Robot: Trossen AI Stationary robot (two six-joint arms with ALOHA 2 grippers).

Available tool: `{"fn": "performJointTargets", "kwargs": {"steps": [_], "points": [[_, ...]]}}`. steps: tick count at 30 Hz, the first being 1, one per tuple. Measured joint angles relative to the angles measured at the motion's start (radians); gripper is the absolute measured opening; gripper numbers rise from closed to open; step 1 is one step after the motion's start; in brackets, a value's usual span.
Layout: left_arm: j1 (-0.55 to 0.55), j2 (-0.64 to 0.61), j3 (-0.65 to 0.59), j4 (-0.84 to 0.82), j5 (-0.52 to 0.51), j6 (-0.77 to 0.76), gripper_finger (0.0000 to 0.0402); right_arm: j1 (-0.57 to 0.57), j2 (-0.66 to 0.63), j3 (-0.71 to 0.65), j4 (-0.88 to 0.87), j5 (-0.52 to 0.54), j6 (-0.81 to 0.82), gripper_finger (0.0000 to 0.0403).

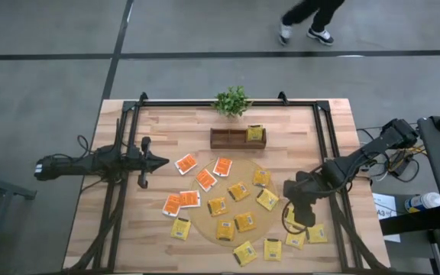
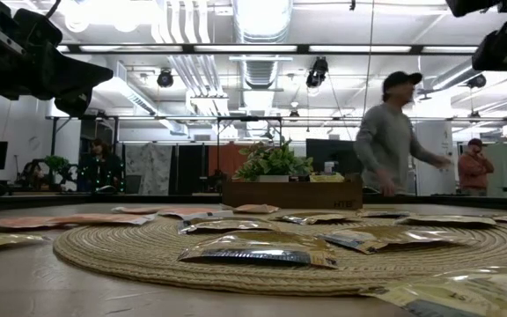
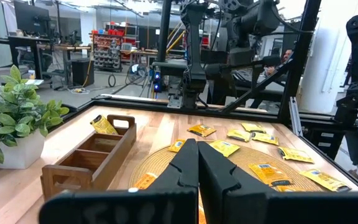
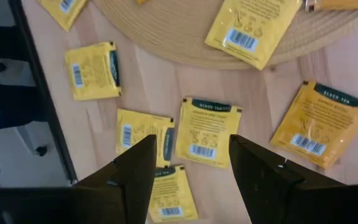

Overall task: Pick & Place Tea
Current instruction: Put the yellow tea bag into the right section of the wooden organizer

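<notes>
Your right gripper (image 4: 191,163) hangs with fingers apart, holding nothing, right over a yellow tea packet (image 4: 207,132) on the table (image 1: 128,237) beside the round mat (image 1: 205,221). Your left gripper (image 1: 161,161) waits at the table's left side, fingers pressed together.

Legible text: "BLACK TEA" on the dark top band of a yellow tea packet (image 4: 316,123), right wrist view. Barcodes on several yellow packets; digits unreadable. Lettering on the wooden box (image 2: 293,193) front, low view, not legible.
</notes>
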Motion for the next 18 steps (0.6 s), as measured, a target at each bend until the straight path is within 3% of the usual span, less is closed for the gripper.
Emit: {"fn": "performJointTargets", "kwargs": {"steps": [7,18], "points": [[0.000,0.000,0.000,0.000,0.000,0.000,0.0000,-0.002,0.001,-0.069,0.000,-0.099,-0.031,0.0199],[0.000,0.000,0.000,0.000,0.000,0.000,0.0000,-0.037,-0.001,-0.195,0.004,-0.116,-0.280,0.0199]]}}
